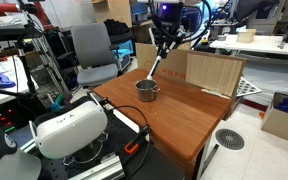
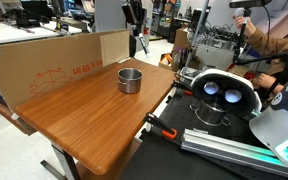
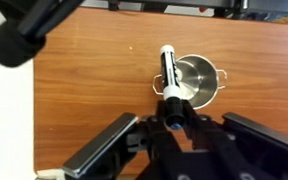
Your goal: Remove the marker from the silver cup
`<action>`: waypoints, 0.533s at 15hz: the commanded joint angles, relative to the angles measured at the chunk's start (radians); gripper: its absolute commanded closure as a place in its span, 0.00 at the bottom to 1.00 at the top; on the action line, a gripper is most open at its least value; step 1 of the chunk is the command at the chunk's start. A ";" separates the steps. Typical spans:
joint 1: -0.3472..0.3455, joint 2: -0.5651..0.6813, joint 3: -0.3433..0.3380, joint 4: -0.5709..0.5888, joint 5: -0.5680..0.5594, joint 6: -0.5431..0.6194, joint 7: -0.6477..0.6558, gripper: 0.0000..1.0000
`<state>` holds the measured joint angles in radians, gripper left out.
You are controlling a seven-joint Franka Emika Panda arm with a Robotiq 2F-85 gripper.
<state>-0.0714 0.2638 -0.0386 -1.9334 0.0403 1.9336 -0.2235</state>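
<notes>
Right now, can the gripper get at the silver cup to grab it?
Likely not for a grasp. The gripper is shut on the marker, which points down from it toward the silver cup. Otherwise the way looks free: the table is bare around the cup.

White marker point(image 3: 169, 82) with black cap, shiny grey silver cup point(image 3: 200, 78), brown wood-grain table point(image 3: 84, 90)

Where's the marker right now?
In the wrist view, the marker is gripped by the pincer, its free end crossing the rim of the silver cup.
</notes>
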 commanded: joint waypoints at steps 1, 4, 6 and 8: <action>-0.022 0.036 -0.016 0.102 -0.029 -0.155 -0.011 0.95; -0.047 0.103 -0.024 0.204 -0.015 -0.293 -0.036 0.95; -0.057 0.155 -0.028 0.266 -0.016 -0.355 -0.032 0.95; -0.067 0.214 -0.028 0.327 -0.016 -0.396 -0.026 0.95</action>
<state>-0.1233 0.3820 -0.0696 -1.7322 0.0216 1.6482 -0.2451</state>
